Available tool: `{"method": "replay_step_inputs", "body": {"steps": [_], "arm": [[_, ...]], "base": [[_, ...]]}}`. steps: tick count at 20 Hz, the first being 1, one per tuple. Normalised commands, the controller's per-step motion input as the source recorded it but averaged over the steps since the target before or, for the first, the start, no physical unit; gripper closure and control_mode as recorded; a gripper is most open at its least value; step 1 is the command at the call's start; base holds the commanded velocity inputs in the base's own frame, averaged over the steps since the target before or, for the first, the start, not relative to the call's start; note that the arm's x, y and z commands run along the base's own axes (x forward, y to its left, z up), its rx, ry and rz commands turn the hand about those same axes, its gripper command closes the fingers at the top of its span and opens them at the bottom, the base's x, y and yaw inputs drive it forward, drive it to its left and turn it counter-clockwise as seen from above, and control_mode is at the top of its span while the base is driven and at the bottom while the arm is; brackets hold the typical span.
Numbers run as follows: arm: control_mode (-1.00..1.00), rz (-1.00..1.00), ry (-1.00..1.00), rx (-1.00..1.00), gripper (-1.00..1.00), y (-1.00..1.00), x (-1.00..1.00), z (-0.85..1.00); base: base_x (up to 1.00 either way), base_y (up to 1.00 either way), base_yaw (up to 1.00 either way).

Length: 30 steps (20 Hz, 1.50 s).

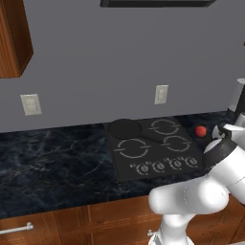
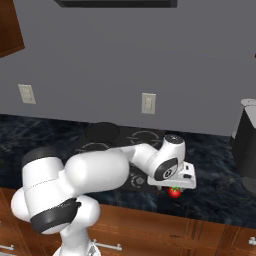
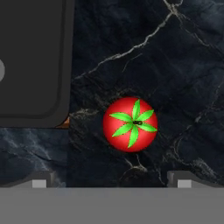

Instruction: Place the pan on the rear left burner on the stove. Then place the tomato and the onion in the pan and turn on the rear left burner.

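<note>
The black pan (image 1: pixel 125 128) (image 2: pixel 102 131) rests at the back left of the stove (image 1: pixel 154 146) (image 2: pixel 122 140) and covers the rear left burner. On the dark counter just right of the stove's front right corner lies the bright red tomato (image 3: pixel 130 124) (image 2: pixel 174 192), green stem up. My gripper (image 3: pixel 111 181) (image 2: pixel 169 188) hovers straight above it, open, its fingertips (image 3: pixel 39 182) wide on either side and apart from it. Further back, beside the stove's right edge, sits the onion (image 1: pixel 200 130), a small reddish ball with no green.
The row of round knobs (image 1: pixel 167 165) runs along the stove's front edge. A tall dark appliance (image 2: pixel 246 150) stands on the counter to the right. Wall outlets (image 1: pixel 161 94) hang behind the stove. My arm's elbow (image 1: pixel 219 152) covers the counter by the stove's front right corner.
</note>
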Motion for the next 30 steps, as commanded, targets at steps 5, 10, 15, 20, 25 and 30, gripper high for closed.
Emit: {"method": "replay_step_inputs", "body": {"steps": [5, 10, 15, 20, 25, 30], "arm": [[-1.00, 0.00, 0.00, 0.00, -1.00, 0.03, 0.04, -0.05], [-1.00, 0.00, 0.00, 0.00, -1.00, -0.01, 0.28, -0.16], [-1.00, 0.00, 0.00, 0.00, -1.00, 0.00, 0.07, 0.00], [-1.00, 0.00, 0.00, 0.00, -1.00, -0.08, -0.03, 0.05], [-1.00, 0.00, 0.00, 0.00, -1.00, -0.05, 0.00, 0.00], [-1.00, 0.00, 0.00, 0.00, -1.00, -0.12, 0.02, 0.00]], "base": [[0.00, 0.00, 0.00], [0.00, 0.00, 0.00], [0.00, 0.00, 0.00], [0.00, 0.00, 0.00], [0.00, 0.00, 0.00], [0.00, 0.00, 0.00]]}}
